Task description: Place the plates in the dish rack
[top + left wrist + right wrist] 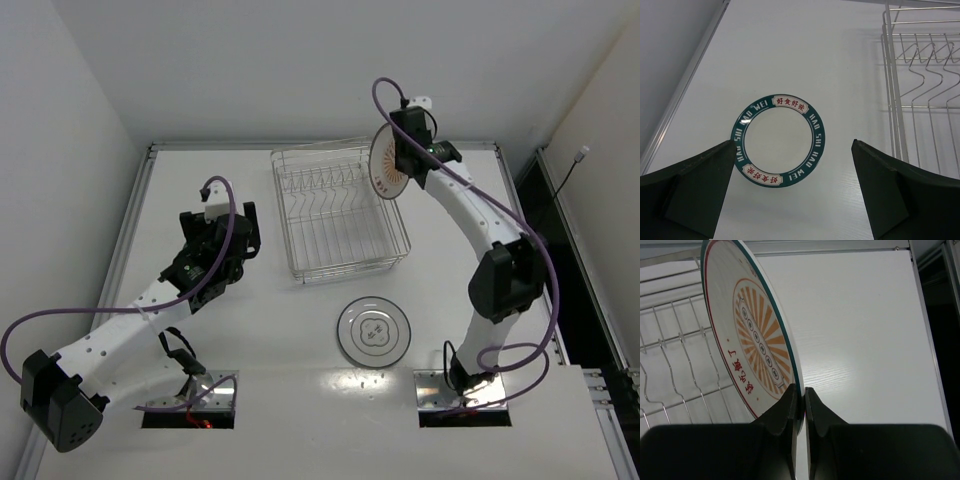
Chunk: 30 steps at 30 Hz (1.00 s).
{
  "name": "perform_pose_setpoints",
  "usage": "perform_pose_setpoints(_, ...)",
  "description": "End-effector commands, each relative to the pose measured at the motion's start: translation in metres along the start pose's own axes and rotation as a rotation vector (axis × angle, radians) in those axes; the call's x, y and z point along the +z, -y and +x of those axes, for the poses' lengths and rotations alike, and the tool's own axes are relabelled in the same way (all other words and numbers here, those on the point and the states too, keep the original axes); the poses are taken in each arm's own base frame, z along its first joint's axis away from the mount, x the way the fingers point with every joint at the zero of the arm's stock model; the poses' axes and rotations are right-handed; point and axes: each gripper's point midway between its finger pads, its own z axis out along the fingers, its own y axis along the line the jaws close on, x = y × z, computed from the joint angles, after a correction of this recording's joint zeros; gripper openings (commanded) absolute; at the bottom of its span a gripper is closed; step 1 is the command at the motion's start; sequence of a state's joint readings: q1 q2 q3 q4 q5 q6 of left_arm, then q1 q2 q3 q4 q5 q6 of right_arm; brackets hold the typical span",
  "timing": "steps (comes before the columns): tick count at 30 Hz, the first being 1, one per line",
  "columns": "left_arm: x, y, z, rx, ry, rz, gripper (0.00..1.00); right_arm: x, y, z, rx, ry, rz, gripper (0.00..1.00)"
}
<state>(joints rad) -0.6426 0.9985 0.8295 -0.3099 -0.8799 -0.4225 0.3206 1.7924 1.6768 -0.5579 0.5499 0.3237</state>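
Observation:
My right gripper [402, 165] is shut on the right rim of the orange-red marked plate [383, 168] and holds it on edge above the far right corner of the dish rack [350, 272]. In the right wrist view the fingers [790, 405] pinch the plate [752, 330] with the rack's tines [670, 365] to its left. The dark-rimmed plate [375, 331] lies flat on the table in front of the rack. My left gripper [240, 235] is open left of the rack, above a small teal-rimmed plate [777, 142] lying flat; that plate is hidden in the top view.
The rack's left wall [895, 100] shows at the right of the left wrist view. A raised metal rail [685, 90] borders the table on the left. A dark gap with cables [560, 200] lies beyond the table's right edge.

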Motion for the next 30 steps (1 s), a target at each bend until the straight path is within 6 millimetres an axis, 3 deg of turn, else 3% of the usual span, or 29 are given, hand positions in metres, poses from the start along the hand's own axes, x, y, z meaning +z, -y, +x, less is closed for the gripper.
perform_pose_setpoints(1, -0.004, 0.0, -0.02, -0.035, 0.04, -0.008, 1.0, -0.012, 0.008, -0.054, 0.036, 0.157, 0.089, 0.0)
perform_pose_setpoints(8, -0.004, 0.0, -0.02, -0.035, 0.04, -0.008, 1.0, 0.002, -0.016, -0.036, -0.028, 0.123, 0.104, 0.0)
perform_pose_setpoints(15, -0.004, 0.0, -0.02, -0.035, 0.04, -0.008, 1.0, 0.012, -0.06, -0.006, -0.175, 0.064, 0.126, 0.0)
perform_pose_setpoints(18, -0.004, 0.0, -0.02, -0.035, 0.04, -0.008, 1.0, 0.014, -0.067, 0.005, -0.174, 0.04, 0.114, 0.0)
perform_pose_setpoints(22, -0.004, 0.0, -0.02, -0.035, 0.04, -0.008, 1.0, 0.014, -0.081, 0.014, -0.17, 0.003, 0.027, 0.07)
perform_pose_setpoints(25, -0.004, 0.0, -0.02, -0.035, 0.04, -0.008, 1.0, 0.011, -0.085, 0.016, -0.142, -0.024, -0.025, 0.22)
perform_pose_setpoints(26, -0.004, 0.0, -0.02, -0.035, 0.04, -0.008, 1.0, 0.011, -0.084, 0.018, -0.129, -0.033, -0.042, 0.37)
perform_pose_setpoints(30, -0.005, -0.001, -0.022, -0.043, 0.045, -0.006, 1.0, -0.011, -0.064, 0.013, -0.111, -0.058, -0.062, 0.79)
